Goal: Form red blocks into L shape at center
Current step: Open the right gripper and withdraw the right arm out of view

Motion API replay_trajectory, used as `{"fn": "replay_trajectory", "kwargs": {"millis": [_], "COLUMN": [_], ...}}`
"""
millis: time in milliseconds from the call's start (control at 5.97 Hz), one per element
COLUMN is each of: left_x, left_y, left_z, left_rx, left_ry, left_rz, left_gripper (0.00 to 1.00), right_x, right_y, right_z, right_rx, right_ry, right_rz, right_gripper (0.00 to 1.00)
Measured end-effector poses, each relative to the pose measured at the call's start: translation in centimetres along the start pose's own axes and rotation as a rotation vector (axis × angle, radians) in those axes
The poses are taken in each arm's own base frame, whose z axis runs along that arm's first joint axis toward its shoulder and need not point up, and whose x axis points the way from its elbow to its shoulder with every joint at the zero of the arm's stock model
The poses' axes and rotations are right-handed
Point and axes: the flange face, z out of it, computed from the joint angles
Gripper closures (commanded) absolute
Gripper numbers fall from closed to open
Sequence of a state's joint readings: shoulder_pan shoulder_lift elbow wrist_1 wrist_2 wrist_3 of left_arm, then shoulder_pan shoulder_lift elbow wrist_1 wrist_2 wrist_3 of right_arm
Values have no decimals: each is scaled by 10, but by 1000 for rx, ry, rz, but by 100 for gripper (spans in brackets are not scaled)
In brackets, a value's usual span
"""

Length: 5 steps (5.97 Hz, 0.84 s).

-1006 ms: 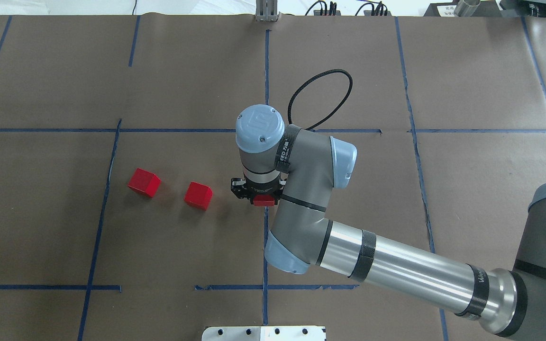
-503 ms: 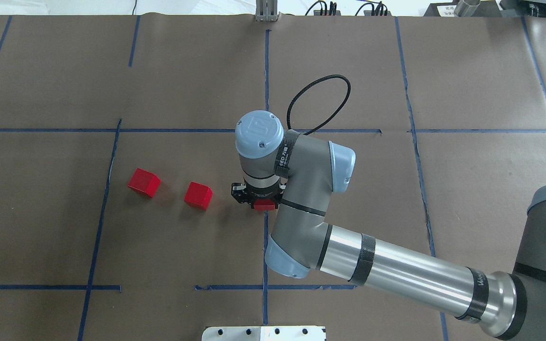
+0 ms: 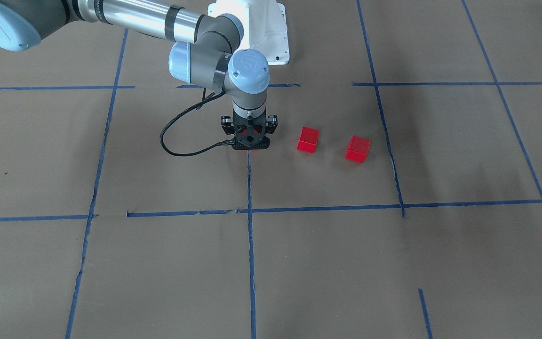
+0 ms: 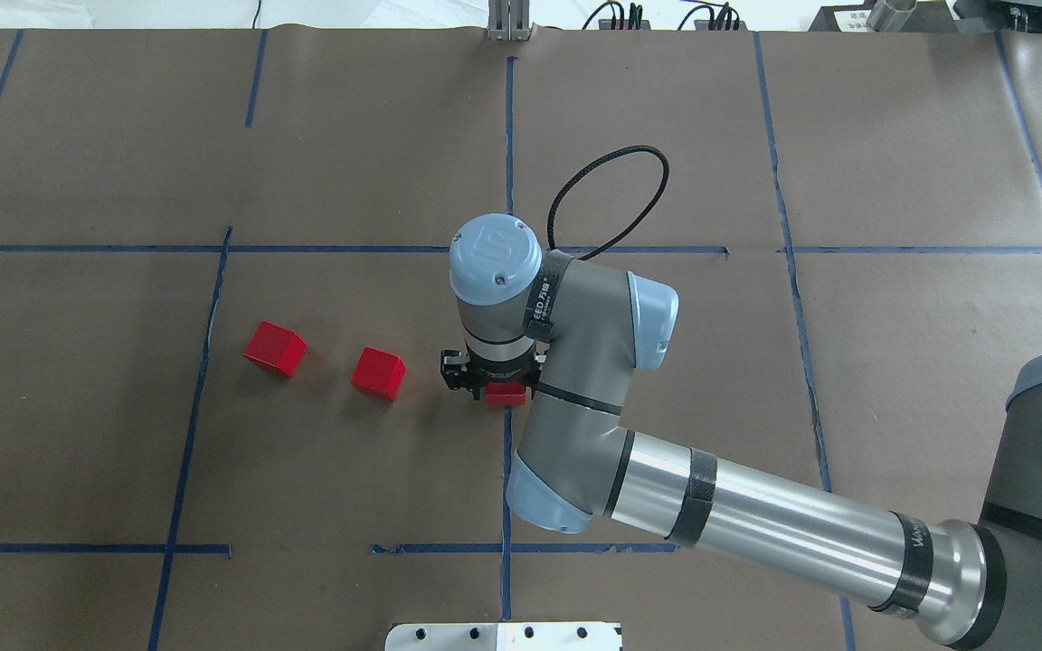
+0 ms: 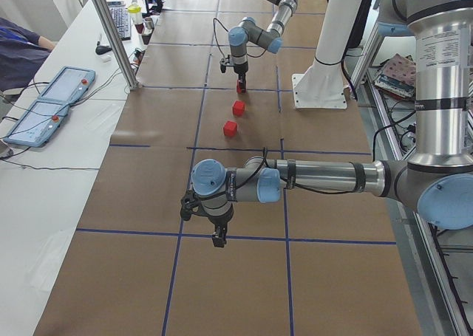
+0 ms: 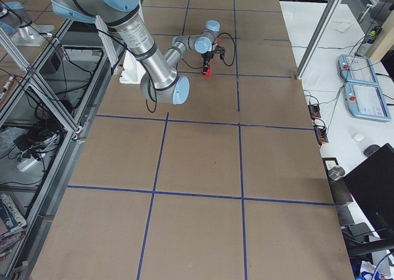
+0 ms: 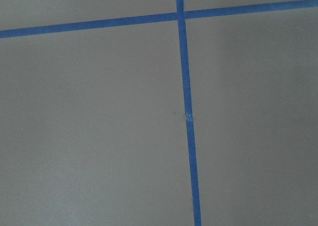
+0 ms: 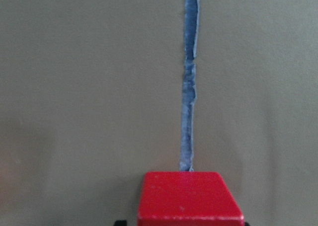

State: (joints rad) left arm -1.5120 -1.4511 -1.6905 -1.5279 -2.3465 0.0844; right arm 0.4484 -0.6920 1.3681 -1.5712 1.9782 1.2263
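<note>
Three red blocks are in view, each a small matte cube with plain faces and crisp edges. The first block [image 4: 275,349] and the second block [image 4: 379,373] sit apart on the creased brown paper of the center [image 4: 349,461], in the half on the robot's left. The first is just inside that cell's tape border, and both are turned slightly askew to the grid.

The right gripper [image 3: 251,145], black and angular, points straight down over the blue tape line [image 4: 506,470] that crosses the center. Its jaws are opening around the third block [image 8: 190,198], one dark fingertip at each lower side of the cube. Whether that cube touches the paper cannot be told.

The left gripper [image 5: 219,238] hangs high over a tape crossing, well apart from the blocks. Only the side camera shows it, so I cannot tell how its jaws stand.

Two arms with brushed metal tubes and pale blue caps are visible, and one braided black cable [image 4: 611,194] loops from the right wrist.
</note>
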Motion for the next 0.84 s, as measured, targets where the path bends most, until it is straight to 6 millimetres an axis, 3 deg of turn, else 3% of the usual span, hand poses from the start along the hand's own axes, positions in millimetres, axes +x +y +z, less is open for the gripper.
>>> {"fn": "replay_trajectory", "kwargs": {"millis": [168,335,503,670,838], "left_x": [0,0,2,7,13], "left_y": [0,-1,-2,-3,-7], "left_z": [0,-1,-2,-4,-8], "left_rx": [2,5,10,14,21], "left_ry": [-1,-1,-2,-3,-4], "left_rz": [1,4,10,21,33], "left_gripper": [0,0,0,0,0], "right_x": [0,10,36,80,139], "right_y": [-7,-27,-60,-98,-133], "right_z": [-20,-58,-98,-127,-146], "right_rx": [16,45,69,83,94], "right_ry": [-26,-65,-97,-109,-107], "right_rz": [2,20,43,39,10], "right_gripper": [0,0,0,0,0]}}
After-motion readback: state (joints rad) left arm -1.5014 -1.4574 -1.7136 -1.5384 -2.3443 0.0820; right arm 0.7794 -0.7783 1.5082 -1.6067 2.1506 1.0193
